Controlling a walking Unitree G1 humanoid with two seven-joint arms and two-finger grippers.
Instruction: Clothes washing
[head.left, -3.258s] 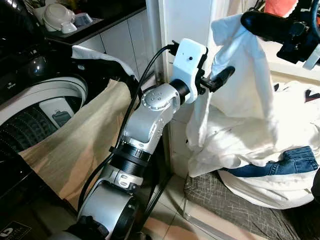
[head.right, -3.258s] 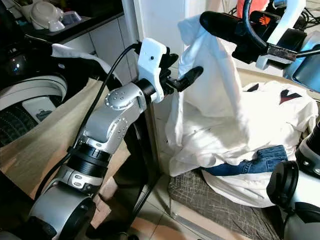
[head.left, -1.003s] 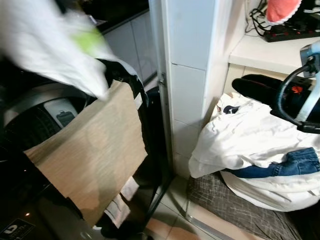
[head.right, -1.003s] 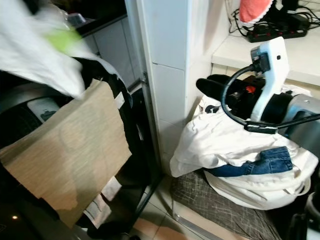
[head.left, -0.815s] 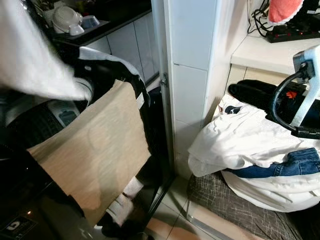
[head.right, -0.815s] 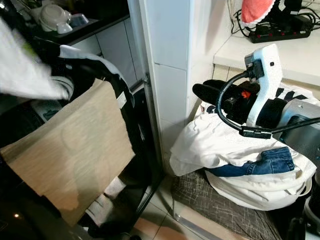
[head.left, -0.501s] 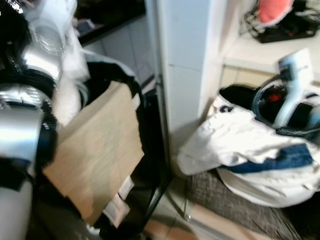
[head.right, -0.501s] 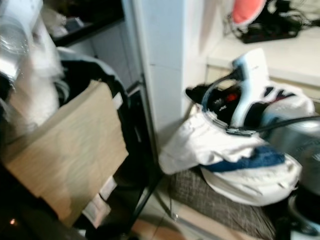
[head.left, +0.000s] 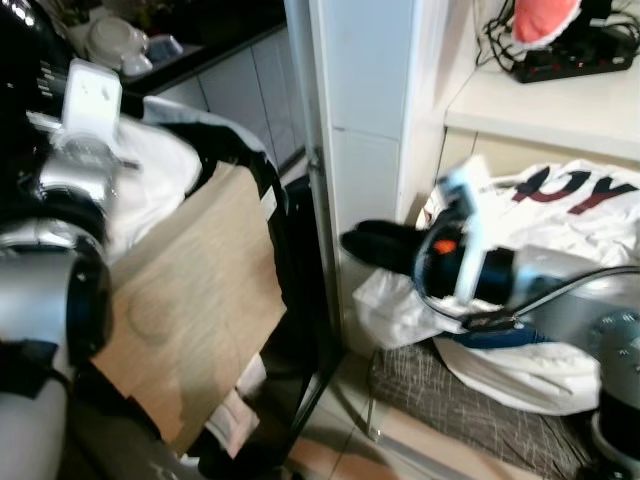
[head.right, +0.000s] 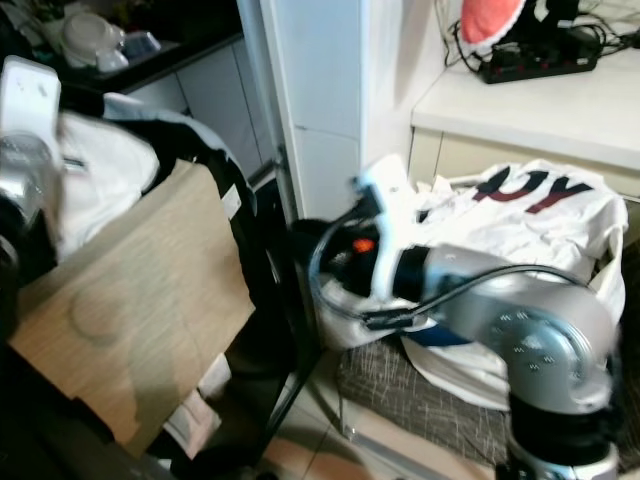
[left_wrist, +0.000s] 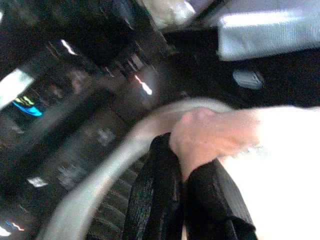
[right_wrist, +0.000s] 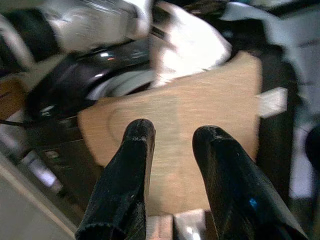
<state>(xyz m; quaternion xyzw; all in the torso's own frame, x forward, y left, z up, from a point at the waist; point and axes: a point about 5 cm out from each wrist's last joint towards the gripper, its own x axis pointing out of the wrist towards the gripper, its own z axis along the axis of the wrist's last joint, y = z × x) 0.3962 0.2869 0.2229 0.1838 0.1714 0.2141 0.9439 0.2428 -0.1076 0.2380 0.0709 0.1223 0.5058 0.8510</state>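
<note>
The white garment is soft and light, so it will fold and slide easily. It has no stiff part, and I judge it best to take a thick bunch of cloth, not a thin edge that may slip out. It hangs now at the opening of the washing machine, partly lying over the rim next to the beige cloth which drapes down the front.

The left gripper is above the drum, and its jaws are closed on a fold of the white garment; the cloth is pinched between the black fingers.

The right gripper is low, between the machine and the laundry pile by the wall. Its jaws stand moderately open and hold nothing; they point toward the beige cloth without touching it. More white clothes and a piece of blue denim wait in this pile.
</note>
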